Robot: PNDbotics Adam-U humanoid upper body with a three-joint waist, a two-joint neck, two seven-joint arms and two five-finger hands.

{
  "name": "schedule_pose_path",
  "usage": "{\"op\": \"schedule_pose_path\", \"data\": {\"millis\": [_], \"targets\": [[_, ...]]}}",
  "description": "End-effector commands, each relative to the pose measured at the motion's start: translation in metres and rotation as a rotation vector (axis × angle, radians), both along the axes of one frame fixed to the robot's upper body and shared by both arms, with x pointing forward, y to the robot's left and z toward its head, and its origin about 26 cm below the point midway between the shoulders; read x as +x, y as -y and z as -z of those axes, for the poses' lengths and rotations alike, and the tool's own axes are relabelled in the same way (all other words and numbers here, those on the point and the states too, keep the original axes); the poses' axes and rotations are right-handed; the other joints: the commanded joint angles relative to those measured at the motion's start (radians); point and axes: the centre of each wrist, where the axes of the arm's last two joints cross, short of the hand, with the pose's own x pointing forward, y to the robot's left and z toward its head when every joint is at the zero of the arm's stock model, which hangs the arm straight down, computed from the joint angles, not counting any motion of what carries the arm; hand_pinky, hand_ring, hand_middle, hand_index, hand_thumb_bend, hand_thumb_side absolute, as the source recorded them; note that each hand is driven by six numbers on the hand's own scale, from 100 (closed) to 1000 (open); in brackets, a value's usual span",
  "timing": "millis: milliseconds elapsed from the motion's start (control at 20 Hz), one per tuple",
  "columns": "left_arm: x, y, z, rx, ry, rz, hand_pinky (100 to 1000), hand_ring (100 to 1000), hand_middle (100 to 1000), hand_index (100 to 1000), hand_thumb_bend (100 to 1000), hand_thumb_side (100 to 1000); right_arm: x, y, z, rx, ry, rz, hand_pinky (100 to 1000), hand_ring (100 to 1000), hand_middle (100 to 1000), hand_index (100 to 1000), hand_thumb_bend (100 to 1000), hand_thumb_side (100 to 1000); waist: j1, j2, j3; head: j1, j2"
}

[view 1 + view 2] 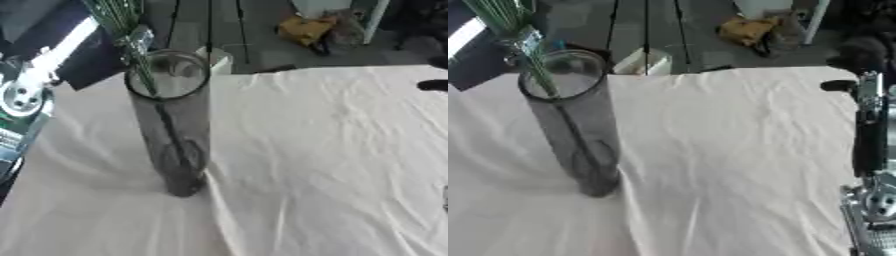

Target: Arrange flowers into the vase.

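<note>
A tall cylinder vase [171, 127] of smoky clear glass stands upright on the bench [332, 165], which is covered with a creased white cloth [737, 150]; in the left eye view the vase sits toward nine o'clock from the middle of the picture, its round mouth up near eleven o'clock and its base lower, close to the centre-left. A bunch of thin green flower stems [131, 37] is already in the vase: the stems enter the mouth at its left side, lean toward eleven o'clock above the rim and run out of the top of the picture, so no blooms show. Inside the glass the stems appear as a dark line slanting down to the base. Something small and pale shows on the stems just above the rim; whether it is part of the robot's hand cannot be told. At the left edge of the left eye view, around nine o'clock, part of the robot's left arm [22, 97] shows as silver joints and dark casing beside the bench; its hand cannot be clearly made out, so whether its fingers are spread or curled cannot be told. At the right edge of the right eye view, from three to five o'clock, the black-and-silver right arm [872, 165] runs down the picture, well apart from the vase; its hand cannot be made out. Beyond the far edge of the bench, at twelve to one o'clock, lies a dark floor [254, 30] with a yellow object [304, 29] on it.
</note>
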Motion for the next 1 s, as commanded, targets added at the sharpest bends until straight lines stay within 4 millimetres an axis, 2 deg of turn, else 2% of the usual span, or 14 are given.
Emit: {"op": "schedule_pose_path", "data": {"millis": [50,250,350,400,450,600,700,800,1000], "targets": [[-0.007,-0.004,-0.012,0.066,0.022,0.004,671,835,853,945,100,1000,-0.003,0.001,-0.008,-0.009,0.029,-0.002,595,767,618,764,100,1000,-0.010,-0.008,-0.002,0.000,-0.015],[-0.009,-0.005,-0.016,0.123,0.006,0.022,777,894,901,1000,100,1000,-0.004,0.001,-0.007,-0.008,0.027,-0.003,594,766,616,764,100,1000,-0.010,-0.009,-0.002,0.000,-0.016],[-0.010,-0.006,-0.019,0.136,0.006,0.029,777,894,901,1000,100,1000,-0.004,0.001,-0.007,-0.008,0.026,-0.002,594,766,616,764,100,1000,-0.010,-0.009,-0.001,0.001,-0.016],[-0.010,-0.007,-0.019,0.140,0.004,0.031,838,926,924,1000,100,1000,-0.004,0.002,-0.007,-0.008,0.026,-0.002,594,766,616,764,100,1000,-0.010,-0.010,-0.001,0.001,-0.016],[-0.010,-0.007,-0.019,0.155,-0.011,0.038,846,930,927,1000,100,1000,-0.004,0.002,-0.007,-0.008,0.026,-0.003,594,766,616,764,100,1000,-0.009,-0.011,-0.001,0.000,-0.016],[-0.010,-0.010,-0.023,0.187,-0.058,0.048,850,931,923,1000,419,1000,-0.004,0.002,-0.007,-0.008,0.024,-0.002,594,766,615,764,100,1000,-0.007,-0.013,0.000,0.000,-0.015],[-0.011,-0.013,-0.027,0.181,-0.068,0.046,847,928,921,1000,497,1000,-0.004,0.002,-0.006,-0.008,0.022,-0.001,594,766,615,764,100,1000,-0.007,-0.015,0.001,-0.001,-0.015],[-0.012,-0.015,-0.029,0.175,-0.070,0.043,849,930,923,1000,532,1000,-0.004,0.002,-0.006,-0.008,0.022,-0.001,595,766,615,764,100,1000,-0.007,-0.016,0.002,-0.002,-0.015],[-0.015,-0.020,-0.032,0.167,-0.070,0.031,848,929,923,1000,546,1000,-0.004,0.003,-0.006,-0.008,0.021,0.000,595,766,615,764,100,1000,-0.008,-0.017,0.004,-0.003,-0.015]]}}
